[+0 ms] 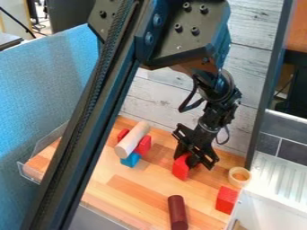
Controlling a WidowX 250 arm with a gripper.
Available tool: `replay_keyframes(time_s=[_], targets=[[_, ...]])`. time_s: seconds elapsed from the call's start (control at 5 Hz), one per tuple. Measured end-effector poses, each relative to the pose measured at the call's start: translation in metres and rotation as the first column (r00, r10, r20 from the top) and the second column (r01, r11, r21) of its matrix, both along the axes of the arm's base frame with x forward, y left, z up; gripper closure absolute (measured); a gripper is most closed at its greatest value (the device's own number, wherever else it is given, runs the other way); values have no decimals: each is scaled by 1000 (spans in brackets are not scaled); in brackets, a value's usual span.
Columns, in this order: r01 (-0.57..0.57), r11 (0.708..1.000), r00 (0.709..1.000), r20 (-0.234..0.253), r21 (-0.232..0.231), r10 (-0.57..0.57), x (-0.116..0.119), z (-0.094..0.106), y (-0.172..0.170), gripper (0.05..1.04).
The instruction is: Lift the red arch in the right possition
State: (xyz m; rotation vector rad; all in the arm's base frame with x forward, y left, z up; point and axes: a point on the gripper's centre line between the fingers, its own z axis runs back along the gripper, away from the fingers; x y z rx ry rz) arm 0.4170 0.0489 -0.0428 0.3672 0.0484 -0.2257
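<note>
The black gripper [193, 157] hangs low over the wooden table, right of centre. A red block [180, 168], which looks like the arch, stands upright on the table directly under and against the gripper. The gripper covers its upper right part, so its full shape and any hold on it are hard to make out.
A pale wooden cylinder [133, 140] lies tilted across red pieces [143, 145], near a blue block [130, 160]. A dark red cylinder [177, 212] lies in front; a red cube [226, 199] and a round wooden piece [239, 176] sit at right, beside a white sink unit [276, 193].
</note>
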Motion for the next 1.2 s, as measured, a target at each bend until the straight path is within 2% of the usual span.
replay_keyframes(time_s=[0.2, 0.4, 0.6, 0.8, 1.0, 1.2], targets=[[-25, 998, 997, 74, 55, 21, -5, 2, 4, 721], [-122, 958, 970, 235, 259, 60, -11, 7, 3, 783], [-170, 926, 951, 302, 336, 65, -14, 11, 8, 792], [-210, 892, 935, 348, 400, 64, -17, 17, 17, 792], [-221, 863, 934, 355, 454, 52, -13, 24, 21, 792], [-218, 849, 949, 308, 480, 70, -8, 12, 27, 792]])
